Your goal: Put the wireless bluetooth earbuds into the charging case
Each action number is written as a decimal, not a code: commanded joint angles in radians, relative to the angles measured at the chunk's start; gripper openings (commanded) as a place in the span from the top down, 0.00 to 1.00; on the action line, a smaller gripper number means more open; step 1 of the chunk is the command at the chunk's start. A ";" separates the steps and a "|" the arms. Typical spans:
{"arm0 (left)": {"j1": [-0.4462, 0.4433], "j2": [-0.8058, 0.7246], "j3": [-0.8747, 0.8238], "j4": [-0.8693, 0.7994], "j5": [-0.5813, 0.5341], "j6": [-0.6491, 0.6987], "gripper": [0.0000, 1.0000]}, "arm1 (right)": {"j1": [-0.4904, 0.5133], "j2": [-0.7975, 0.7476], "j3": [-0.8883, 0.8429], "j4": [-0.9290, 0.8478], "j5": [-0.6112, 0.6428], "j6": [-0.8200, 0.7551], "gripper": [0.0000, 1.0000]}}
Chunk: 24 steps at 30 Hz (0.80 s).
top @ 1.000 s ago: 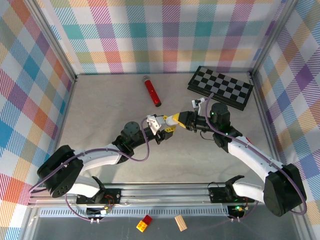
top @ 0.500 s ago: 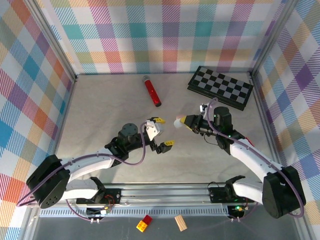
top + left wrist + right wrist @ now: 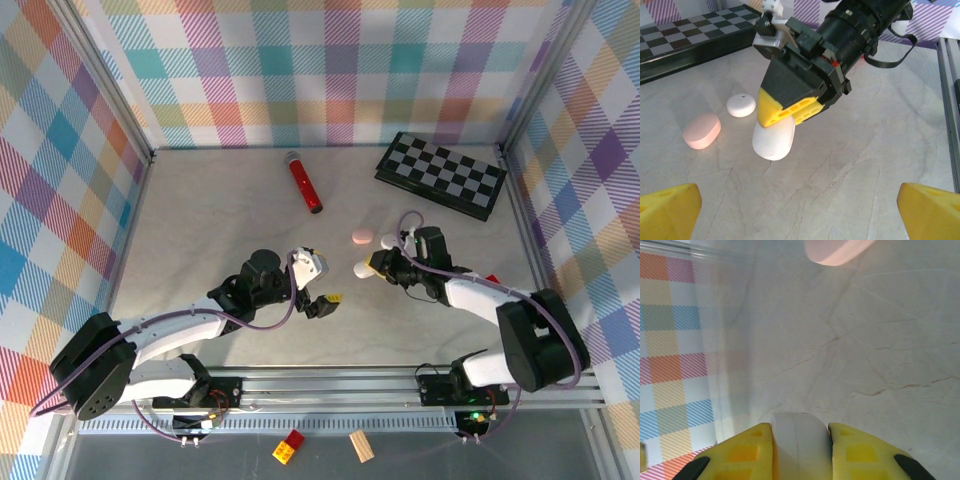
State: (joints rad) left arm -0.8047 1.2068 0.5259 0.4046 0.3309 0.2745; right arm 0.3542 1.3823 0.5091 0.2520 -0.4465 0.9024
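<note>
Between the right pincer's (image 3: 801, 440) clamped fingers (image 3: 742, 455), a half-hidden white case (image 3: 774, 142); left pincer (image 3: 799, 212) agape.

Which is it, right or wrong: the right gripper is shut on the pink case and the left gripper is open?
Wrong: the right gripper is shut on the white case, not the pink case, which lies free in the left wrist view. The left gripper is open.
</note>
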 commanded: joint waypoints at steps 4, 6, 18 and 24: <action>-0.008 0.005 -0.001 -0.029 0.020 0.016 0.00 | -0.004 0.071 -0.039 0.072 0.025 -0.023 0.90; -0.007 0.004 -0.003 -0.030 0.022 0.016 0.00 | -0.005 0.076 -0.041 0.071 0.036 -0.033 0.90; 0.013 -0.023 -0.017 -0.005 -0.048 -0.040 0.00 | -0.031 0.002 0.036 -0.183 0.165 -0.193 0.34; 0.132 -0.102 -0.023 -0.042 -0.091 -0.096 0.00 | -0.052 -0.143 0.129 -0.390 0.364 -0.385 0.14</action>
State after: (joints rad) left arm -0.7238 1.1572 0.5140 0.3733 0.2810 0.2188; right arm 0.3096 1.2930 0.5797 -0.0124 -0.2123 0.6613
